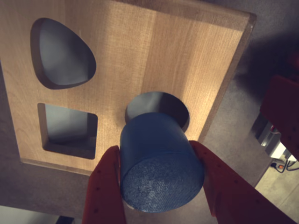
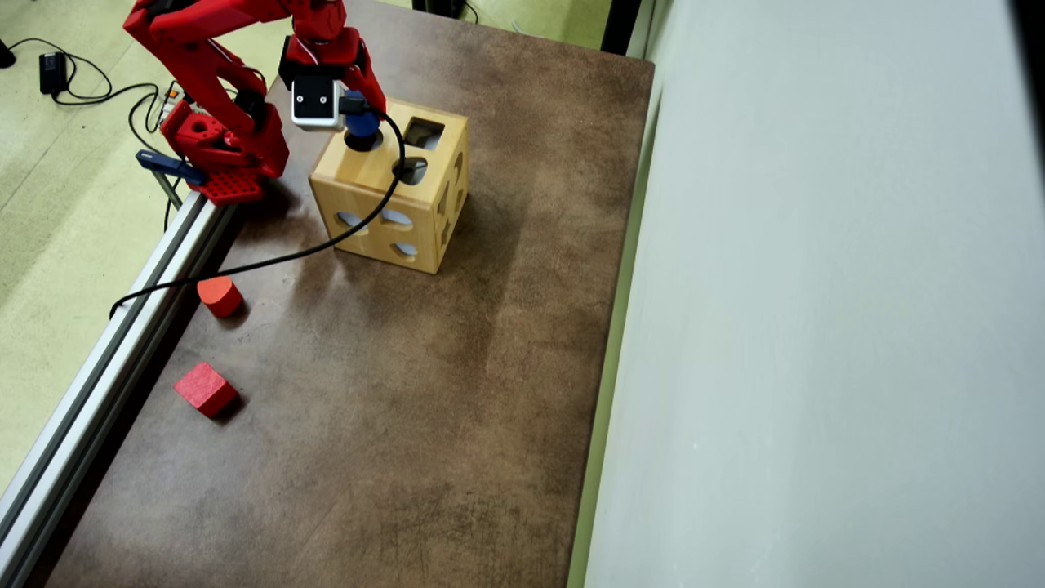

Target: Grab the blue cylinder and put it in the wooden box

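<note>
Wrist view, left to right: pale, fine-grained top face of the wooden box (image 1: 140,51), cut with a rounded egg-like hole (image 1: 60,53) at upper left, a square hole (image 1: 67,128) beneath it, then a round hole (image 1: 159,107) near the middle. Directly over that round hole, the blue cylinder (image 1: 159,163) — matte, faintly speckled, flat circular end toward the camera — pinched between two pitted red fingers (image 1: 105,186) of the gripper (image 1: 161,184), one pressed on each side.

Overhead view, left to right: red cube (image 2: 205,389) and red rounded block (image 2: 220,295) lying apart near the aluminium rail at the edge of the mottled brown table (image 2: 424,392); red arm (image 2: 212,73) reaching in from upper left; blue cylinder (image 2: 362,124) held upright at the round opening in the wooden box (image 2: 384,192) — lower end still above the hole.
</note>
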You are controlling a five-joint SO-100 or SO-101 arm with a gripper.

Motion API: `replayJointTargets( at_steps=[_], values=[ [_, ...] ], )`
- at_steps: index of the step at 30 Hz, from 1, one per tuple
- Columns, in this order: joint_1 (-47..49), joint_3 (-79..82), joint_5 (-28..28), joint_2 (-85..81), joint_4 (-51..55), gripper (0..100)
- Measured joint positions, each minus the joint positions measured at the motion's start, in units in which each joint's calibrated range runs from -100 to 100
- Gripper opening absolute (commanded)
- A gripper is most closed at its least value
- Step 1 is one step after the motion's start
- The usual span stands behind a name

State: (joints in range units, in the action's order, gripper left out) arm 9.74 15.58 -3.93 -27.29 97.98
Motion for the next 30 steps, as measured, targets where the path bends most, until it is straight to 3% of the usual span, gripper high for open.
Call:
replayJointTargets(
  at_steps=[30],
  values=[
    [-3.67, 1.63, -0.1, 3.47, 0.0, 4]
  ],
)
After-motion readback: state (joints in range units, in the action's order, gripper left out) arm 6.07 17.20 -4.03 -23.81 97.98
